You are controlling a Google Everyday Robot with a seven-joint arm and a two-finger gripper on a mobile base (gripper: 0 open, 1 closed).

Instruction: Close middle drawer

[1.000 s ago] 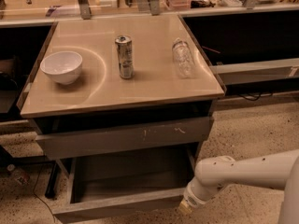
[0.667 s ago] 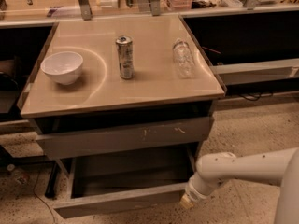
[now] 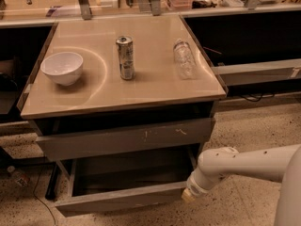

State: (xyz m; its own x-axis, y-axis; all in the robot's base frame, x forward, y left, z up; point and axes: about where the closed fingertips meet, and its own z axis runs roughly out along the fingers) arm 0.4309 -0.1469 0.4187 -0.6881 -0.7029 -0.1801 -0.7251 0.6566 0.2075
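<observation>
My white arm comes in from the right, and its claw (image 3: 189, 195) sits low at the right end of the wide, grey, handleless middle drawer (image 3: 120, 200), apparently touching its front. I cannot tell whether the claw is clenched. The drawer stands pulled out beneath the scratched grey drawer front (image 3: 126, 138) of the tan-topped table (image 3: 155, 86).

Bowl (image 3: 62, 67), can (image 3: 125, 58), bottle (image 3: 184, 59) on tabletop (image 3: 141, 92)

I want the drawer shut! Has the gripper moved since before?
Yes. The gripper, at the open drawer's right front corner, moved slightly toward the scratched drawer front above.
</observation>
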